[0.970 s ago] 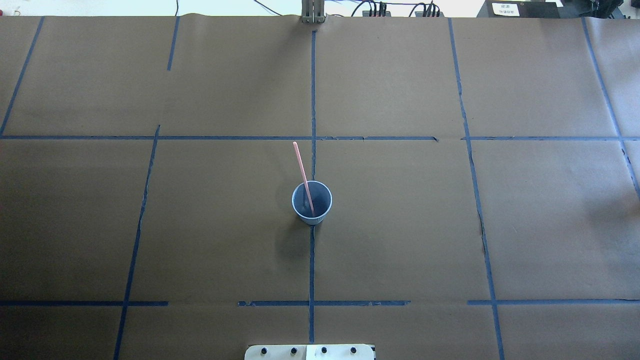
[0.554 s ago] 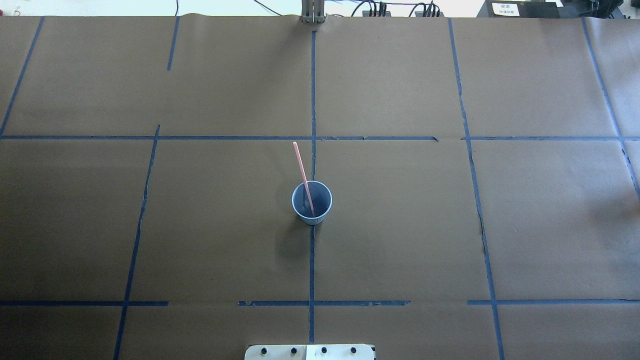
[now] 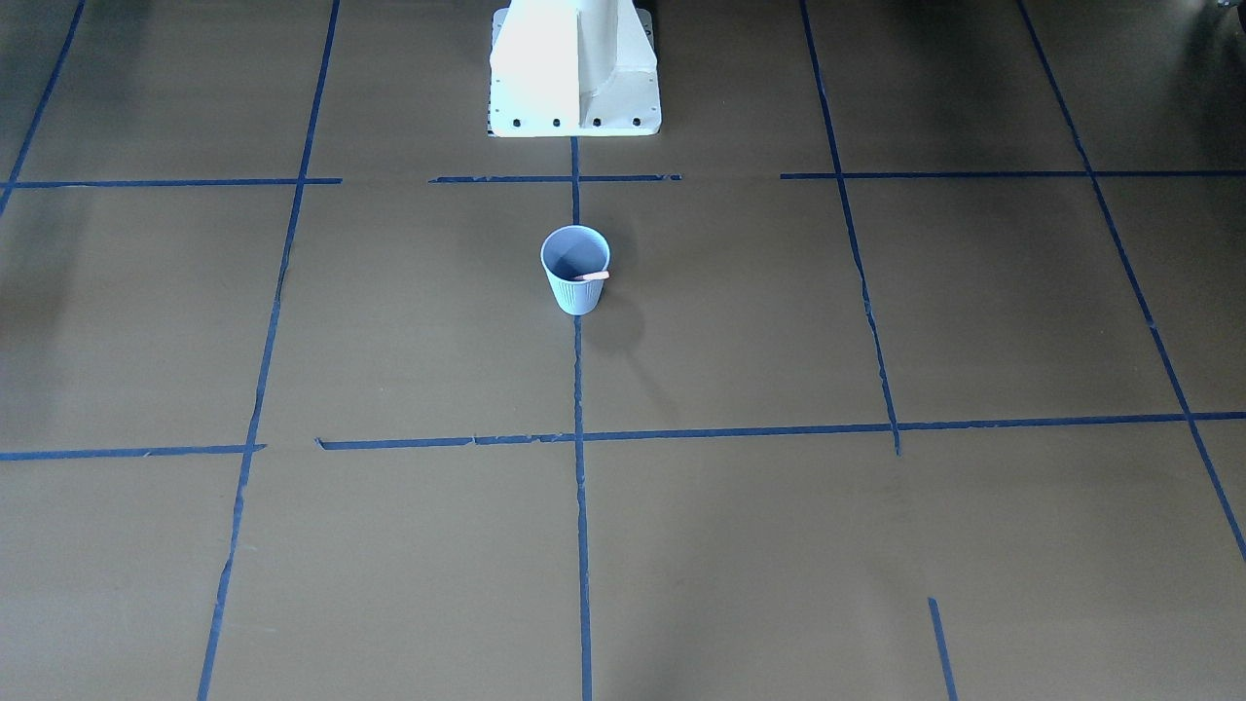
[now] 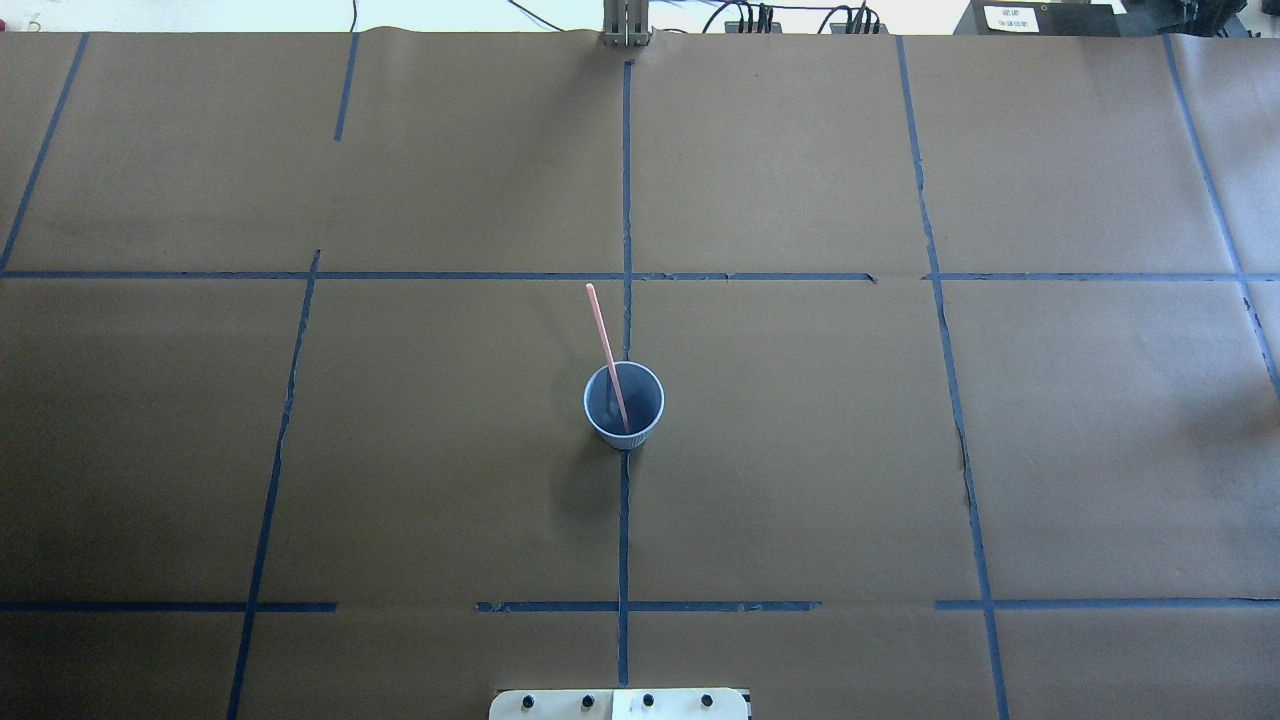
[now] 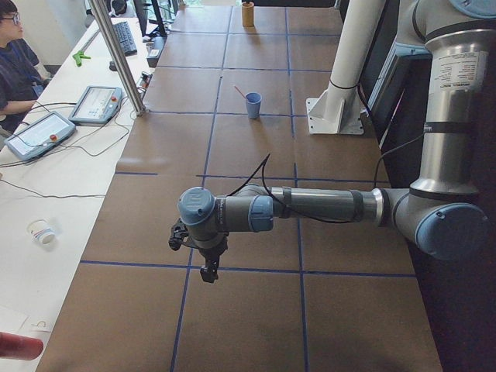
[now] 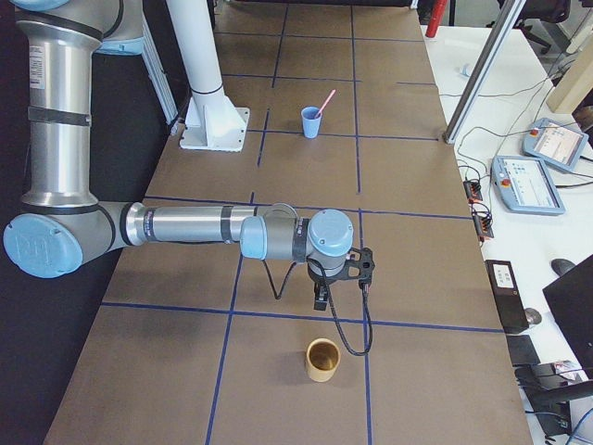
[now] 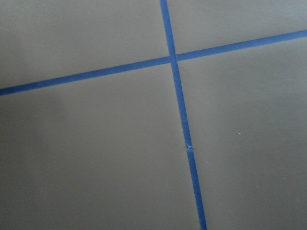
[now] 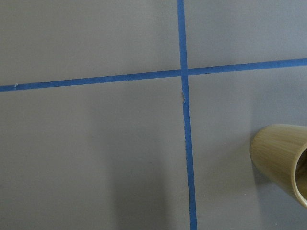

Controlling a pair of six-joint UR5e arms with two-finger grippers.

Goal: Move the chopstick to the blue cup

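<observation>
The blue cup (image 4: 645, 402) stands upright at the middle of the table, also in the front view (image 3: 572, 287). One salmon-pink chopstick (image 4: 604, 340) stands in it, leaning on the far rim and sticking well out; its tip shows at the rim in the front view (image 3: 591, 276). The left gripper (image 5: 209, 267) hangs over the table far out at the robot's left end. The right gripper (image 6: 320, 298) hangs far out at the right end. Both show only in the side views, so I cannot tell whether they are open or shut. Nothing shows in either.
A bamboo cup (image 6: 323, 360) stands on the table close to the right gripper, and shows at the right edge of the right wrist view (image 8: 283, 160). The white robot base (image 3: 574, 68) is at the near table edge. Operator consoles (image 6: 542, 176) lie past the far table edge.
</observation>
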